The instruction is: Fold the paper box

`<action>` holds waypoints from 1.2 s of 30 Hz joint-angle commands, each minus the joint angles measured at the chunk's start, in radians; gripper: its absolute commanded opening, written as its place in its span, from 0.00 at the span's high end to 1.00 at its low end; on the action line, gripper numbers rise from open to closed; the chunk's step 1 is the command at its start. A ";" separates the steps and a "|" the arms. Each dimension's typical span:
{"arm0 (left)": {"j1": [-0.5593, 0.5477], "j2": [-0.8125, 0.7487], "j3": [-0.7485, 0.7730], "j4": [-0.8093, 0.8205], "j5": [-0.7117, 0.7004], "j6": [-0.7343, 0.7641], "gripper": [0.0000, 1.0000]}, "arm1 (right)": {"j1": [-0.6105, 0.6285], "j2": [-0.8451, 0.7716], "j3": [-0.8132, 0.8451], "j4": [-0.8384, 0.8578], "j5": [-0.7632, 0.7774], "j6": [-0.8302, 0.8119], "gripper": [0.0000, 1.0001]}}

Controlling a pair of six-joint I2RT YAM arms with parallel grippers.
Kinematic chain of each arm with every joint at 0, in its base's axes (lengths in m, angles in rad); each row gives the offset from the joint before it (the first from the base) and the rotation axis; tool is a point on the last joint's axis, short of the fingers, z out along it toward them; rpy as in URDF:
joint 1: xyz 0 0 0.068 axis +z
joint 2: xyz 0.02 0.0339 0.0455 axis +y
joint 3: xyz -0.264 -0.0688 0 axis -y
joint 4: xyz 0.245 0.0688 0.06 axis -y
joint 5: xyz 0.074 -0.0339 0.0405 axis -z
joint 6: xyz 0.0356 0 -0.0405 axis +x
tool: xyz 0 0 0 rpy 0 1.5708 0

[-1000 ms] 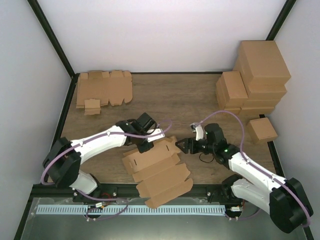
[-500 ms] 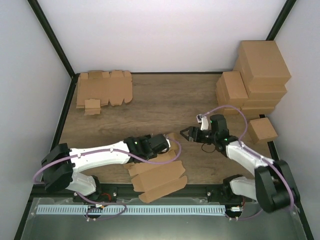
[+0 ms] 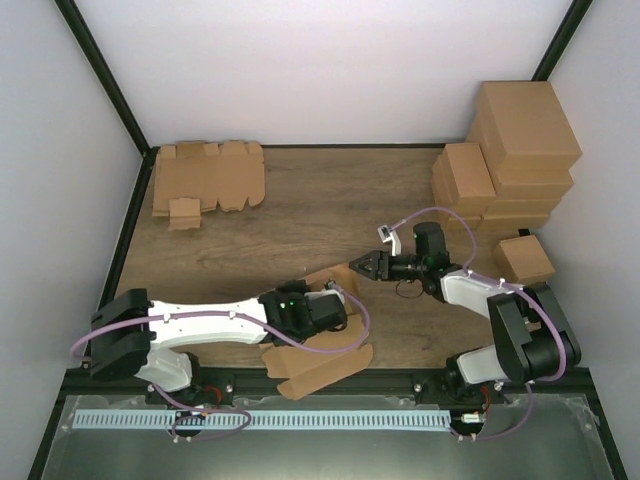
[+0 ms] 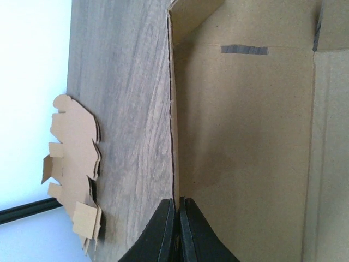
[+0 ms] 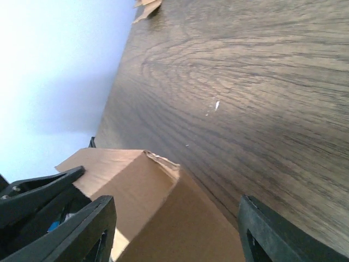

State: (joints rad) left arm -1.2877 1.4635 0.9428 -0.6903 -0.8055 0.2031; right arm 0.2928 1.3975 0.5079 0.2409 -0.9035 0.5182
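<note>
Overlooking a wood-grain counter between white walls: holding the paper box near the counter's near edge with the left claw, keeping it partly raised. Stretching the right claw further out to the lifted flap, jaws parted. Judging the folding as under way, walls coming up. Lying with long axis roughly left to right, right end angled slightly away, flap pointing toward the right claw.

Switching to the left wrist: clenching the left claw on a standing wall edge of the paper box.

Switching to the right wrist: holding the right claw released, straddling a corner of the paper box, gripping nothing.
</note>
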 commanded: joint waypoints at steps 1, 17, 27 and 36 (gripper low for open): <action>-0.034 0.044 0.005 -0.003 -0.088 -0.054 0.96 | -0.006 -0.023 -0.005 0.068 -0.091 0.001 0.34; -0.063 0.132 0.043 -0.006 -0.142 -0.151 0.96 | 0.121 -0.518 0.002 -0.408 0.325 0.394 0.37; -0.066 0.113 0.059 0.021 -0.123 -0.160 0.93 | 0.329 -0.645 -0.126 -0.275 0.590 1.004 0.35; -0.073 0.100 0.062 0.027 -0.097 -0.174 0.93 | 0.398 -0.483 -0.110 -0.080 0.589 1.118 0.34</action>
State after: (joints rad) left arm -1.3510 1.5902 0.9768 -0.6827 -0.9142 0.0509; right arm 0.6659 0.8837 0.3779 0.0181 -0.3538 1.5269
